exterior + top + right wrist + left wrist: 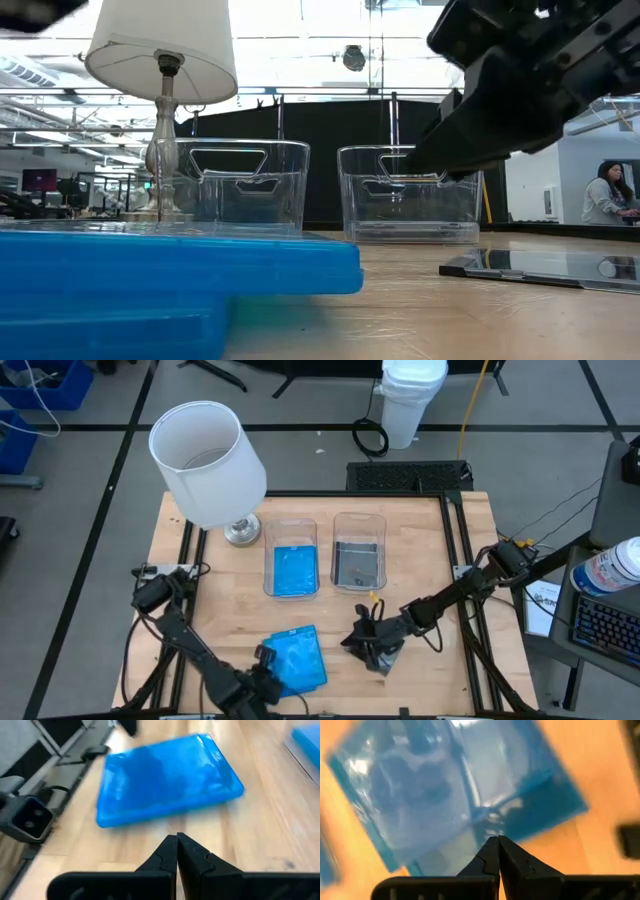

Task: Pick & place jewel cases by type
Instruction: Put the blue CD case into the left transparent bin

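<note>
A stack of bright blue jewel cases (pixel 300 657) lies flat near the table's near edge, large in the low view (pixel 170 270). One dark grey case (pixel 388 660) lies flat to its right (pixel 540 268). My left gripper (pixel 262 660) is shut, its tips (pixel 497 840) over the stack's near-left part (pixel 460 795). My right gripper (pixel 362 643) is shut (pixel 176 837) and hangs above the table between the blue stack (pixel 165 780) and the dark case. The left clear tub (pixel 293 530) holds blue cases, the right tub (pixel 358 525) dark ones. My left gripper's shut fingertips (pixel 492 852) stand over the blue stack's top case, coming from the near-left side and slanting down. Whether they touch it, I cannot tell.
A white-shaded lamp (pixel 210 460) stands on its metal base (pixel 242 532) at the far left, beside the left tub. Both tubs sit mid-table toward the far edge. Bare wood lies between the tubs and the cases. A person (pixel 605 195) sits in the room beyond.
</note>
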Robot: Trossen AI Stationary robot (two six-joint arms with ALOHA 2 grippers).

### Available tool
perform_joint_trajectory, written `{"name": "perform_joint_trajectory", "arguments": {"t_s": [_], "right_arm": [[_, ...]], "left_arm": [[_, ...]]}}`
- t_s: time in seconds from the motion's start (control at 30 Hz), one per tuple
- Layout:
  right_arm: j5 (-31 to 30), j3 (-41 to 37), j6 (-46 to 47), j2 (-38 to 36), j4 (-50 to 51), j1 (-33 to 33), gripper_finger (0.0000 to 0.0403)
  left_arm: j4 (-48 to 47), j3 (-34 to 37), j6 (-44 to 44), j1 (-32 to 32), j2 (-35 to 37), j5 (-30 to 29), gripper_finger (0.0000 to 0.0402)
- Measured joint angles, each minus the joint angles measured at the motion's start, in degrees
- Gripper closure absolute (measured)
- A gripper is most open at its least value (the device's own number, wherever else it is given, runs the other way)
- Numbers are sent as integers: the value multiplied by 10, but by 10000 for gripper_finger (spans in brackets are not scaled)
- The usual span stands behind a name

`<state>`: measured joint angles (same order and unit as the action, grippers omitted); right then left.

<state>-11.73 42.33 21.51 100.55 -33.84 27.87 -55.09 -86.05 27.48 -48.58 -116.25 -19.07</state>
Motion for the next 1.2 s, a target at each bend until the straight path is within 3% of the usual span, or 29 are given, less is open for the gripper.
{"name": "perform_joint_trajectory", "arguments": {"t_s": [0.2, 0.47, 0.63, 0.77, 0.9, 1.2], "right_arm": [[0, 0, -3, 0, 3, -1, 401], [50, 0, -6, 0, -7, -1, 401], [79, 0, 10, 0, 2, -2, 401], [121, 0, 66, 0, -9, -4, 398], [170, 7, 143, 0, -10, -15, 372], [233, 48, 255, 13, 20, -35, 268]], "left_arm": [[14, -16, -11, 3, 1, -110, 390], [39, 17, -15, 31, 1, -74, 386], [103, 59, -22, 43, 1, -61, 395], [144, 85, -31, 49, 2, -69, 390], [180, 106, -28, 53, 4, -74, 385], [249, 157, -13, 54, 4, -82, 385]]}}
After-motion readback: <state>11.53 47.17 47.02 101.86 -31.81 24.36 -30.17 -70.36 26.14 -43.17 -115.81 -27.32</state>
